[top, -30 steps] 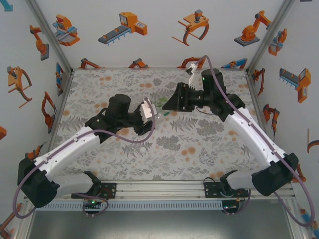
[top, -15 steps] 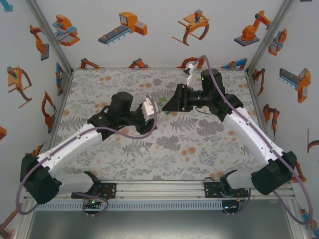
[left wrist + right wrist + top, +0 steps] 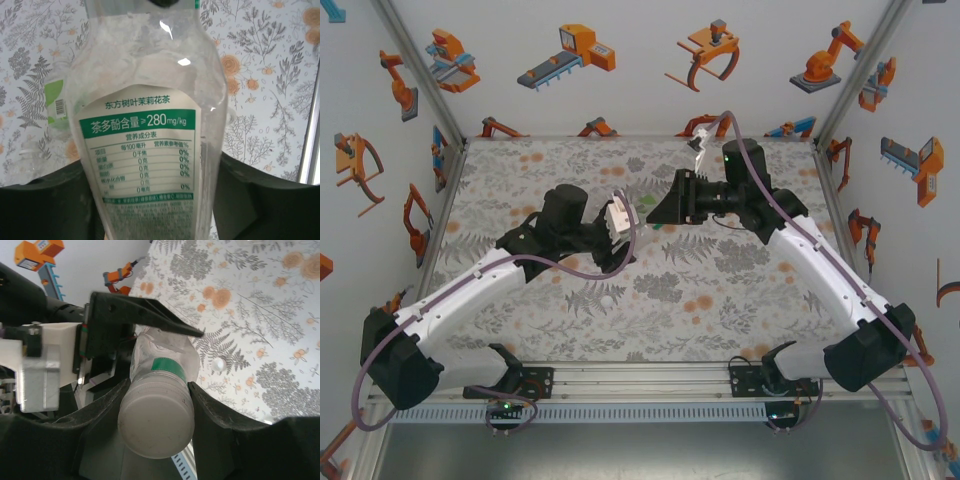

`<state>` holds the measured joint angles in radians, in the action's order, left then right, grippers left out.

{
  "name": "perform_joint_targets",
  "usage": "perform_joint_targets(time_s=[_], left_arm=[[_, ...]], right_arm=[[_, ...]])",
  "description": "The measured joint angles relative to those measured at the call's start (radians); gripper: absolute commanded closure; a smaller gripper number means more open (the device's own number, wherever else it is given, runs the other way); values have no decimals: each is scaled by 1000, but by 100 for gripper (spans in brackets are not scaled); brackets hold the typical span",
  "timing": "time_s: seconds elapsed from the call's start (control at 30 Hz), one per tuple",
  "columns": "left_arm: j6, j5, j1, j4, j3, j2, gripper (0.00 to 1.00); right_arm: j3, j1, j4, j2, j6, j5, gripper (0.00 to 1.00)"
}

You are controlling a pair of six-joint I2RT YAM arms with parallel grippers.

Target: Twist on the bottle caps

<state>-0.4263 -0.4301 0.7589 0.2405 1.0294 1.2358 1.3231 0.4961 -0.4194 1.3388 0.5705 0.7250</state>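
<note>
A clear bottle (image 3: 150,100) with a white and green label hangs in mid-air between the two arms. My left gripper (image 3: 154,165) is opening around the bottle's body, a finger against each side. A white cap (image 3: 156,422) sits on the bottle's neck, and my right gripper (image 3: 159,385) is shut on it, both fingers pressed to its rim. From above, the left gripper (image 3: 620,235) and right gripper (image 3: 656,208) meet over the middle of the table. One loose white cap (image 3: 218,364) lies on the cloth, and it shows from above too, the loose cap (image 3: 607,299).
The floral cloth (image 3: 720,290) covers the table. A second bottle with a green barcode label (image 3: 57,100) lies on the cloth behind the held one, partly hidden. A metal rail (image 3: 640,378) runs along the near edge, and printed walls enclose the other sides.
The left arm has carried the bottle slightly away from the near edge. The right gripper has closed in on the white cap.
</note>
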Motion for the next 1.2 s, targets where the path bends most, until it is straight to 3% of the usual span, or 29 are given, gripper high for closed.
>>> perform_joint_targets(time_s=[0.13,0.4,0.73,0.93,1.2], left_arm=[[9,16,0,-27,-7,-17,23],[43,92,0,-69,-26,-55,23],[212,253,-35,-84,-44,-62,24],[318,277,-77,-92,-63,-62,26],[353,268,-82,-103,-78,-62,27]], right_arm=[[8,0,-66,2,-48,-74,72],[151,-7,-269,77,-185,-329,74],[272,-129,-340,264,-290,-651,74],[294,-215,-293,356,-354,-730,75],[436,-261,-235,515,-461,-784,75]])
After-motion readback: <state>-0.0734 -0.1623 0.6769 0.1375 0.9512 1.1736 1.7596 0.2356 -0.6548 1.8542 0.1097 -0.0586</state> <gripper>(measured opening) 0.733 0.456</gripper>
